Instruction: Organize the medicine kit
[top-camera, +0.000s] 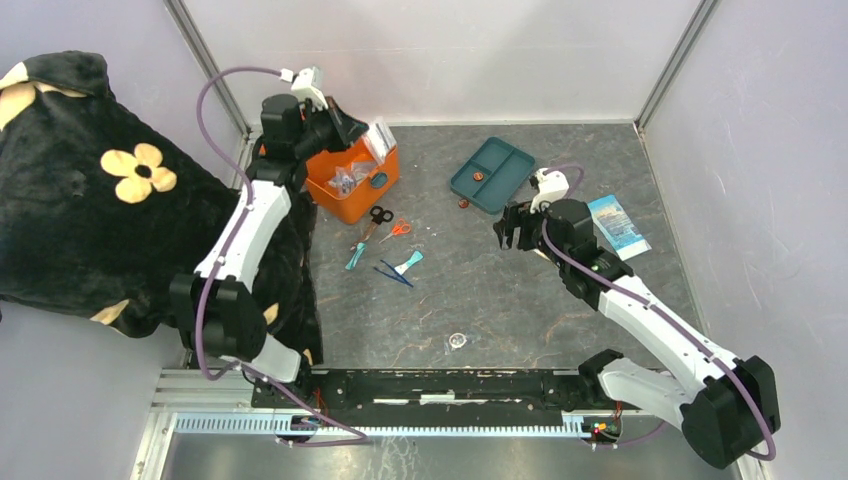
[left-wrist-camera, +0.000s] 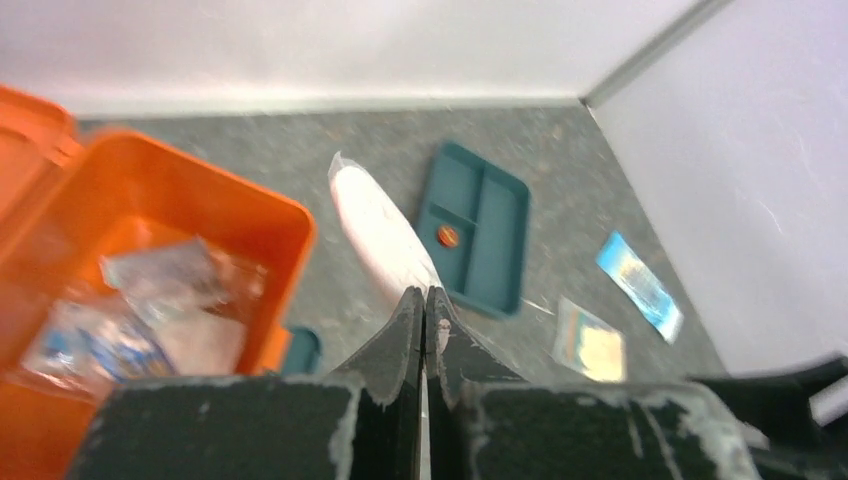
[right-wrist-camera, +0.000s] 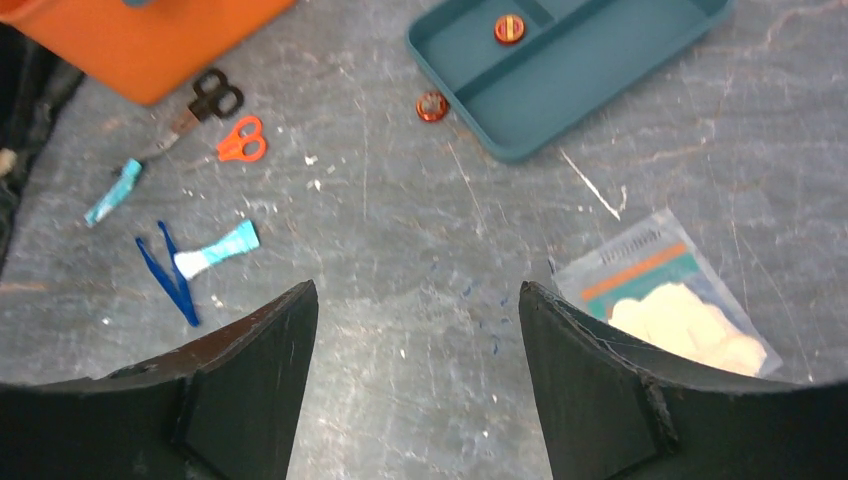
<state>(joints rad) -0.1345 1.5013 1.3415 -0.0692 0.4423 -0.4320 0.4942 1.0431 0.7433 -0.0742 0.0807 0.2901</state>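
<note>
Left gripper (left-wrist-camera: 425, 296) pinched shut on a white packet (left-wrist-camera: 378, 225) at the right edge of the open medicine kit (top-camera: 350, 205), far left; right gripper (right-wrist-camera: 415, 292) spread wide, near side of the teal tray (top-camera: 507, 160).

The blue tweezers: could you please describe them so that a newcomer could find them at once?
From the orange medicine kit at the table's far left, come toward the near edge to the scattered small tools. The blue tweezers lie nearest that edge, beside a teal-and-white packet: a thin dark-blue V, without the scissors' finger loops.
</note>
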